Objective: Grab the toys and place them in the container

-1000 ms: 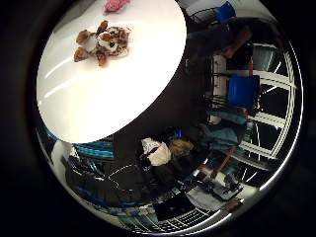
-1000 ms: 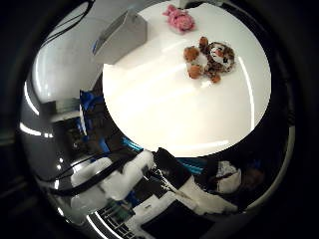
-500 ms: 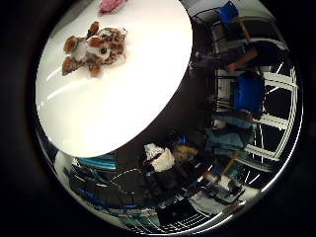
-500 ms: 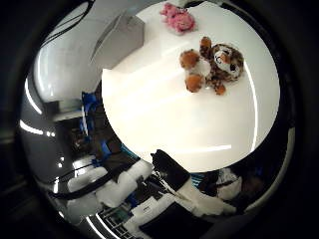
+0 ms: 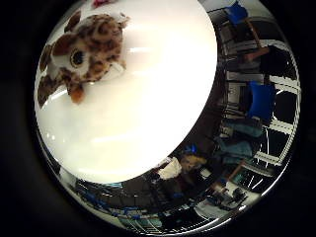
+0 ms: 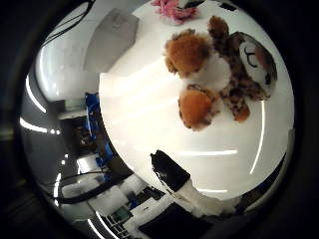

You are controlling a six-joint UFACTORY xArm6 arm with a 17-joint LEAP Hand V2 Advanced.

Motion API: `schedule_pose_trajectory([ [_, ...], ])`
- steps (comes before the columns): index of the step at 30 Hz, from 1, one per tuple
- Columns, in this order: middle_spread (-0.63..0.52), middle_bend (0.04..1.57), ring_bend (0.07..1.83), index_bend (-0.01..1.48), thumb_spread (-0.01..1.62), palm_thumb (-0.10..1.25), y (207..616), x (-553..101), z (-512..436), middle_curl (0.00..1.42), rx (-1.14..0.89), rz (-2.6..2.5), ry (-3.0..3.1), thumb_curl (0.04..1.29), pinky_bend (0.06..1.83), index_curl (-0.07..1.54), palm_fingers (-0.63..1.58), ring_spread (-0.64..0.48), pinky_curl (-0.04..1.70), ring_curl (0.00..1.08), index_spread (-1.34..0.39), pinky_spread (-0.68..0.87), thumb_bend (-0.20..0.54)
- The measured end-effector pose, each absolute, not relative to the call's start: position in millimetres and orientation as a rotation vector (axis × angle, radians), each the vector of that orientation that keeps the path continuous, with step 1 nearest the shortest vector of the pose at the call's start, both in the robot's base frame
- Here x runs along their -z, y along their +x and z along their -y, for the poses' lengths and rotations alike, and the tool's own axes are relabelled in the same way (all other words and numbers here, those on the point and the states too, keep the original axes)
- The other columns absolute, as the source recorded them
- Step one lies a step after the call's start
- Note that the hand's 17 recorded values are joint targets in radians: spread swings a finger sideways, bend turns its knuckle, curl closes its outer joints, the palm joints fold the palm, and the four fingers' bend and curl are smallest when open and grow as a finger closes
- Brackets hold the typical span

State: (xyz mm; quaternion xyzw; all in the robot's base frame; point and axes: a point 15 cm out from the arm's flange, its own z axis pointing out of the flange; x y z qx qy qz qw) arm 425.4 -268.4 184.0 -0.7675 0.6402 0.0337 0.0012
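Observation:
A spotted brown and white plush animal (image 6: 219,84) lies on the round white table (image 6: 149,129), filling much of the thumb side view, so it is close under my palm. It also shows in the little finger side view as the plush animal (image 5: 84,54). A pink soft toy (image 6: 174,10) lies just beyond it on the table. A pale grey box-like container (image 6: 112,40) stands at the table's edge beside the toys. My hand (image 6: 184,191) shows one black-tipped white finger stretched straight over the table, apart from the plush. It holds nothing.
The table's rim (image 5: 197,123) drops off to a dark floor. Blue chairs (image 5: 261,98) and cluttered furniture stand beyond it. Bare white tabletop (image 5: 143,113) lies beside the plush.
Both views have closed in on the plush animal, which now looks much larger; the camera came nearer. A finger still reaches into the thumb side view. The toys have not moved.

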Motion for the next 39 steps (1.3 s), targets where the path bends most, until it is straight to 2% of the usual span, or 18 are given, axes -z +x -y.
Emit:
schedule_pose_trajectory([
  [8,0.04,0.2,0.24,0.17,1.07,0.48,434.5,-152.2,249.4,0.31,-0.184,-2.004,-2.438,0.29,0.37,0.29,0.1,0.2,0.3,0.26,-0.39,0.4,-0.023],
  [11,0.0,0.23,0.27,0.16,1.07,0.49,437.4,-147.8,244.9,0.32,-0.189,-1.996,-2.45,0.29,0.34,0.29,0.22,0.19,0.29,0.26,-0.39,0.39,-0.023],
  [13,-0.06,0.27,0.36,0.16,1.06,0.51,438.1,-147.7,243.7,0.33,-0.189,-1.993,-2.454,0.3,0.33,0.28,0.37,0.14,0.28,0.27,-0.39,0.37,-0.02],
  [15,-0.12,0.31,0.51,0.15,1.06,0.52,438.3,-150.0,243.3,0.35,-0.185,-1.989,-2.458,0.3,0.34,0.27,0.55,0.03,0.27,0.3,-0.37,0.26,-0.018],
  [17,-0.22,0.45,0.72,0.11,1.07,0.57,438.3,-155.8,243.6,0.4,-0.174,-1.989,-2.456,0.31,0.56,0.23,0.92,-0.15,0.3,0.36,-0.36,-0.07,-0.014],
  [18,-0.24,0.49,0.76,0.12,1.08,0.58,438.1,-158.0,243.7,0.42,-0.171,-1.988,-2.457,0.31,0.65,0.22,1.03,-0.2,0.32,0.38,-0.36,-0.21,-0.015],
  [20,-0.28,0.65,0.87,0.22,1.08,0.61,438.8,-166.2,244.0,0.5,-0.15,-1.986,-2.459,0.32,0.79,0.27,1.25,-0.26,0.39,0.44,-0.38,-0.42,-0.014],
  [22,-0.27,0.82,0.97,0.42,1.08,0.66,437.4,-169.9,246.3,0.58,-0.141,-1.988,-2.467,0.34,0.92,0.36,1.41,-0.28,0.45,0.49,-0.39,-0.44,-0.009],
  [24,-0.25,0.97,1.1,0.65,1.08,0.72,434.3,-171.4,246.7,0.65,-0.157,-1.992,-2.47,0.36,1.07,0.48,1.36,-0.27,0.53,0.55,-0.38,-0.4,-0.006],
  [29,-0.21,1.19,1.29,1.02,1.07,0.96,433.0,-196.1,248.5,0.76,-0.196,-2.002,-2.456,0.46,1.28,0.69,1.19,-0.25,0.67,0.65,-0.3,-0.29,0.039],
  [33,-0.19,1.26,1.35,1.1,1.05,1.04,418.7,-224.5,247.6,0.79,-0.239,-2.024,-2.431,0.53,1.34,0.75,1.11,-0.24,0.74,0.69,-0.26,-0.24,0.02],
  [39,-0.17,1.3,1.35,1.11,1.04,1.06,389.3,-288.6,234.9,0.81,-0.297,-2.035,-2.424,0.6,1.33,0.79,1.08,-0.24,0.83,0.73,-0.23,-0.21,-0.012],
])
